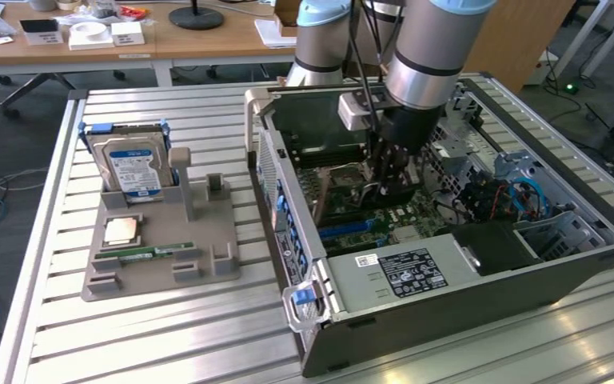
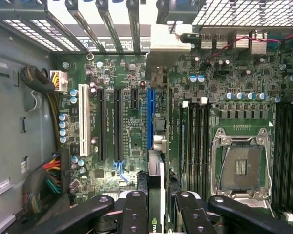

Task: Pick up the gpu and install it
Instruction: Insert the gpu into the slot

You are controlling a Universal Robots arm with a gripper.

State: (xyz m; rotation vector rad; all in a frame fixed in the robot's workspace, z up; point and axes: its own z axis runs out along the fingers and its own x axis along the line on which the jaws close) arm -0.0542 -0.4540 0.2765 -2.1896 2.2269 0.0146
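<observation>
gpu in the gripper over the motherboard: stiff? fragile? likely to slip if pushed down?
Probably stiff: the gpu looks like a thin flat board, seen edge-on between the fingers of the gripper. Likely light for its size, being so thin. Held by its flat faces alone, it might slip or tilt if pushed off-line against the blue slot.

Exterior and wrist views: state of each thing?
gpu: on edge, gripped, in line with the blue slot; seating unclear.
gripper: inside the PC case, fingers shut on the gpu.
PC case: on its side, open.
CPU socket: empty.
hard drive: upright in the holder.
RAM stick: flat in the holder.
CPU: flat in the holder.
</observation>
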